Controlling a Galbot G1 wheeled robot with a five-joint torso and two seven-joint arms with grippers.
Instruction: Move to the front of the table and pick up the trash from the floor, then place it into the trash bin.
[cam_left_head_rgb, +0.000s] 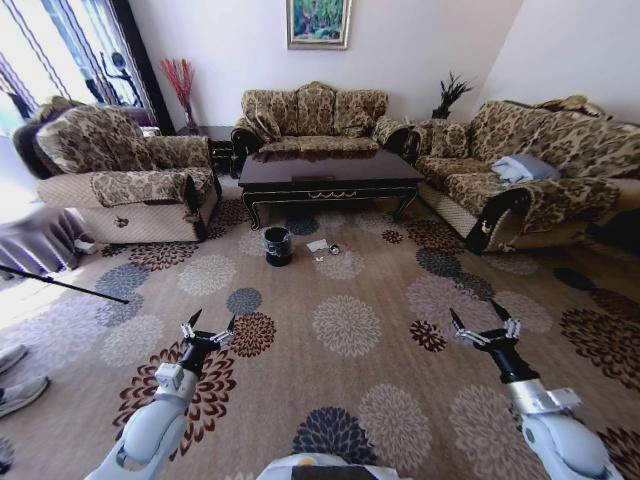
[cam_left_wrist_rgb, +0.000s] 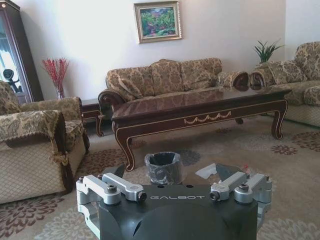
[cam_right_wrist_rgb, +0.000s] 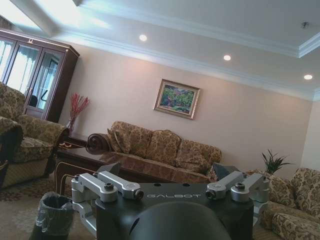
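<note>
The table (cam_left_head_rgb: 330, 168) stands far ahead on the flowered carpet, between the sofas. In front of it on the floor is the black trash bin (cam_left_head_rgb: 278, 245), lined with clear plastic. Just right of the bin lies the trash: a crumpled white paper (cam_left_head_rgb: 318, 245), a small dark lump (cam_left_head_rgb: 333, 249) and a tiny white scrap (cam_left_head_rgb: 320, 260). My left gripper (cam_left_head_rgb: 212, 322) and right gripper (cam_left_head_rgb: 476, 315) hover open and empty over the carpet, well short of the trash. The left wrist view shows the left gripper (cam_left_wrist_rgb: 171, 172), bin (cam_left_wrist_rgb: 163, 167), paper (cam_left_wrist_rgb: 206, 171), a red piece (cam_left_wrist_rgb: 245, 168) and the table (cam_left_wrist_rgb: 200, 100). The right wrist view shows the right gripper (cam_right_wrist_rgb: 167, 170) and the bin (cam_right_wrist_rgb: 54, 214).
A patterned armchair (cam_left_head_rgb: 120, 170) flanks the table on the left, a sofa (cam_left_head_rgb: 312, 115) sits behind it, and another sofa (cam_left_head_rgb: 540, 170) runs along the right. A thin dark rod (cam_left_head_rgb: 60, 283) and a person's shoes (cam_left_head_rgb: 15, 375) are at the left edge. Open carpet stretches ahead.
</note>
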